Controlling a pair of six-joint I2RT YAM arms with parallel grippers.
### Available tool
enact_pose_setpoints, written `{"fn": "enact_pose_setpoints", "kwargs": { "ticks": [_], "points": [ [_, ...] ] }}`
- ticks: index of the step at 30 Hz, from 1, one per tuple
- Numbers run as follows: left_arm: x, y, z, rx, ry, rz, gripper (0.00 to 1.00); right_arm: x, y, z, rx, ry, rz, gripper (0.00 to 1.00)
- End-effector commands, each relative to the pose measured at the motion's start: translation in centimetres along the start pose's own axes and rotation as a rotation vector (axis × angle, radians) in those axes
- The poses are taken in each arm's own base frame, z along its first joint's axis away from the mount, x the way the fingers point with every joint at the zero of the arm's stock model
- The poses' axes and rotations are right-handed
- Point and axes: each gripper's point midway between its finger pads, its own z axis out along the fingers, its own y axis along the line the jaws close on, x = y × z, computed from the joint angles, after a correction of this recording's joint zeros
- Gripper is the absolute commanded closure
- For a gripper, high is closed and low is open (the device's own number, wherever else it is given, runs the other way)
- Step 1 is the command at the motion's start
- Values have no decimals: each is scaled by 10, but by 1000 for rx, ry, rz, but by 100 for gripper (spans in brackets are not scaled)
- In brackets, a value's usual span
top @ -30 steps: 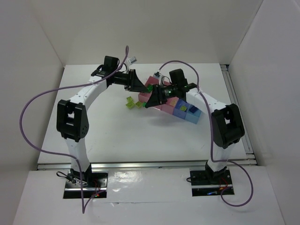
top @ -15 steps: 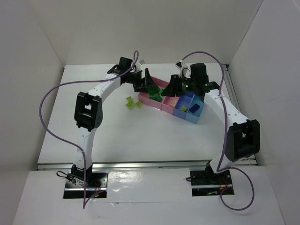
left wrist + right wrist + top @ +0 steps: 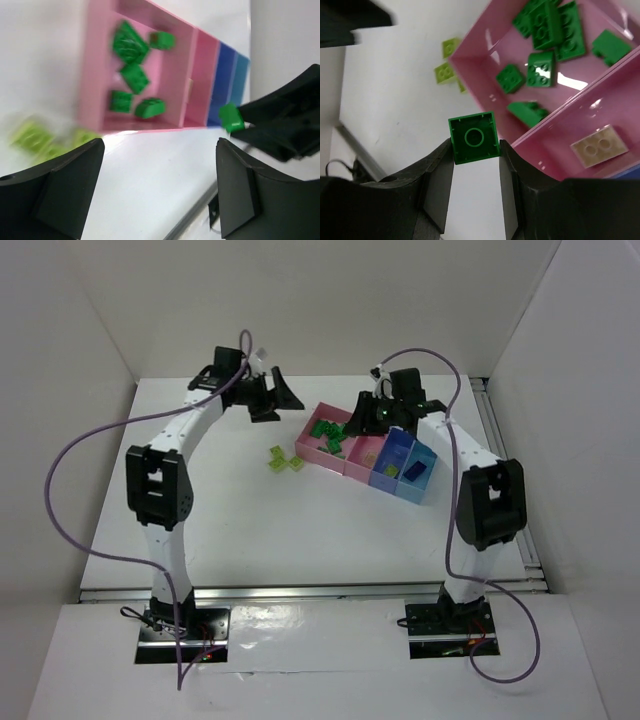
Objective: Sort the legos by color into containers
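Note:
The containers form a diagonal row: a large pink tray (image 3: 309,445), a small pink one (image 3: 362,452), a periwinkle one (image 3: 386,465) and a light-blue one (image 3: 412,483). Several dark green legos (image 3: 542,70) lie in the large pink tray. Yellow-green legos (image 3: 277,458) sit on the table left of it. My right gripper (image 3: 474,145) is shut on a dark green lego (image 3: 473,137), hovering by the pink tray's edge. My left gripper (image 3: 159,150) is open and empty, back-left of the trays (image 3: 275,395).
A pale brick (image 3: 599,145) lies in the small pink tray. The periwinkle tray holds a yellowish brick (image 3: 392,472) and the light-blue tray a dark blue one (image 3: 418,469). White walls enclose the table, and a metal rail (image 3: 505,470) runs along its right side.
My left gripper opened over the pink tray, then drew back to the left and rear. My right gripper carried its green lego from the tray's front to its rear side.

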Motion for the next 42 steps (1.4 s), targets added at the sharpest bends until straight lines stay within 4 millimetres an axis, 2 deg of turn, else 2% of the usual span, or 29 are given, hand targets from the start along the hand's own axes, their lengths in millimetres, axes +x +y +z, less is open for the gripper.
{"fn": "enact_pose_setpoints", "kwargs": {
  "ticks": [1, 2, 3, 4, 5, 6, 7, 8, 10, 11, 12, 13, 14, 15, 16, 17, 18, 20, 22, 23, 24, 27, 29, 30, 31, 32, 33, 38, 42],
  "points": [
    [-12, 24, -54, -191, -112, -36, 9, -35, -20, 18, 132, -81, 21, 71],
    [-11, 39, -60, -275, -132, -25, 9, -46, -21, 22, 163, -109, 21, 69],
    [-7, 47, -63, -319, -133, -36, 9, -47, -21, 30, 171, -108, 15, 68],
    [4, 59, -64, -365, -115, -55, 7, -41, -35, 44, 200, -81, 30, 64],
    [10, 71, -69, -428, -111, -70, 4, -52, -27, 49, 198, -94, 16, 40],
    [21, 82, -68, -463, -86, -88, 2, -40, -39, 61, 254, -45, 33, 25],
    [22, 86, -70, -487, -85, -91, 2, -40, -40, 64, 275, -34, 16, 18],
    [35, 103, -66, -538, -46, -116, 1, -47, -34, 63, 312, -45, -9, 11],
    [44, 114, -63, -579, -17, -145, 1, -55, -25, 59, 340, -76, -46, 9],
    [48, 121, -63, -603, -4, -152, 1, -53, -22, 57, 353, -76, -69, 9],
    [55, 126, -58, -620, 15, -153, 3, -53, -12, 57, 354, -92, -111, 13],
    [58, 130, -59, -638, 19, -155, 4, -58, 2, 48, 346, -121, -138, 16],
    [59, 129, -57, -647, 19, -145, 5, -43, 5, 50, 341, -99, -156, 20],
    [65, 130, -55, -658, 29, -150, 8, -35, 22, 54, 309, -98, -203, 24],
    [64, 131, -55, -666, 26, -149, 10, -27, 31, 54, 294, -91, -216, 32],
    [68, 134, -55, -671, 35, -153, 13, -19, 41, 52, 286, -83, -245, 33],
    [68, 134, -55, -671, 35, -153, 16, 9, 48, 62, 274, -24, -273, 33],
    [69, 138, -55, -683, 33, -140, 18, 32, 58, 67, 248, 23, -291, 33],
    [72, 144, -57, -708, 40, -131, 18, 64, 60, 78, 249, 88, -312, 28],
    [72, 143, -61, -717, 31, -127, 18, 67, 65, 79, 242, 93, -319, 25],
    [75, 142, -68, -727, 25, -124, 17, 81, 63, 89, 232, 135, -319, 20],
    [74, 144, -85, -736, -20, -129, 17, 91, 55, 106, 258, 178, -320, 15],
    [70, 143, -89, -719, -58, -138, 16, 87, 55, 111, 277, 154, -332, 14],
    [74, 149, -91, -719, -63, -169, 16, 91, 46, 118, 301, 159, -333, 14],
    [75, 144, -90, -690, -63, -168, 16, 85, 46, 120, 316, 141, -326, 14],
    [66, 143, -93, -681, -99, -176, 17, 78, 41, 124, 345, 116, -331, 14],
    [70, 145, -92, -686, -91, -180, 17, 80, 33, 131, 373, 120, -332, 14],
    [74, 151, -94, -694, -85, -192, 18, 59, 29, 144, 408, 47, -366, 18],
    [79, 155, -95, -674, -78, -212, 19, 64, 16, 164, 432, 53, -390, 22]
  ]
}}
